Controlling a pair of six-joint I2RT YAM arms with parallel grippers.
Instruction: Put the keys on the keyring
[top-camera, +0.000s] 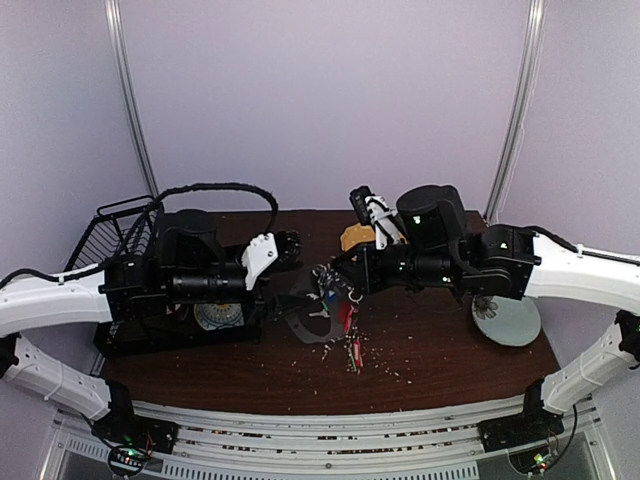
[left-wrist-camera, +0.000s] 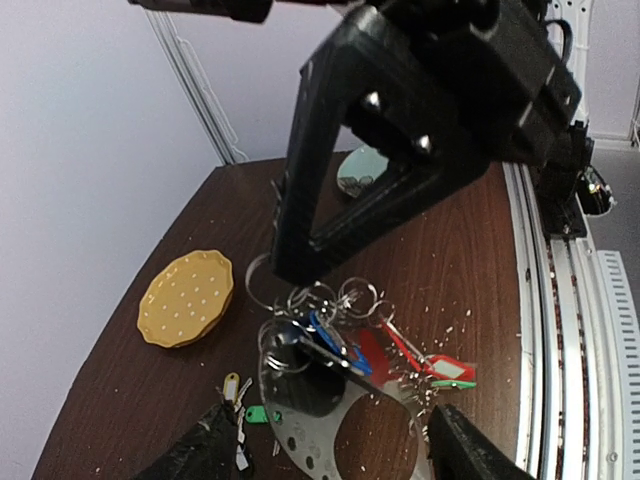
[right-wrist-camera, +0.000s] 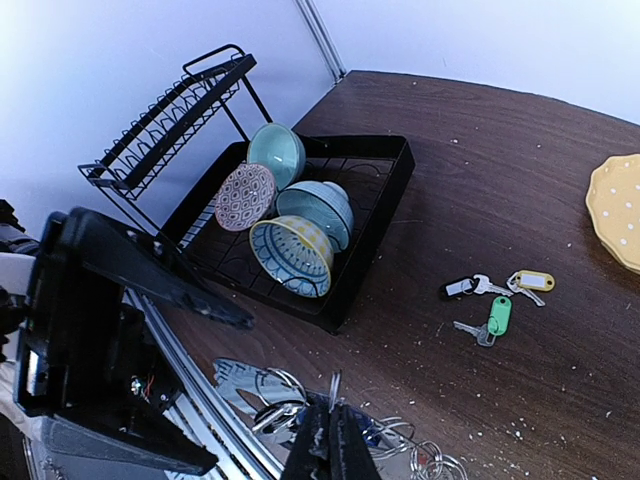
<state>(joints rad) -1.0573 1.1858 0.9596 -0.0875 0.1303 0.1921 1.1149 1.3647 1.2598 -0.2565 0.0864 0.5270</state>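
1. Grey keyring sits pinched in the clenched right gripper, mid-table.
2. Keys bunch just below it.
3. Left gripper gapes wide, holding nothing.
4. Three loose keys lie apart.

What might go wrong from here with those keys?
1. The right pincer pinches the thin keyring only at its tips; it may slip and spill the bunch of keys.
2. The open left pincer hangs close to the right one; they might bump.
3. The loose keys lie flat, probably hard to pick up.
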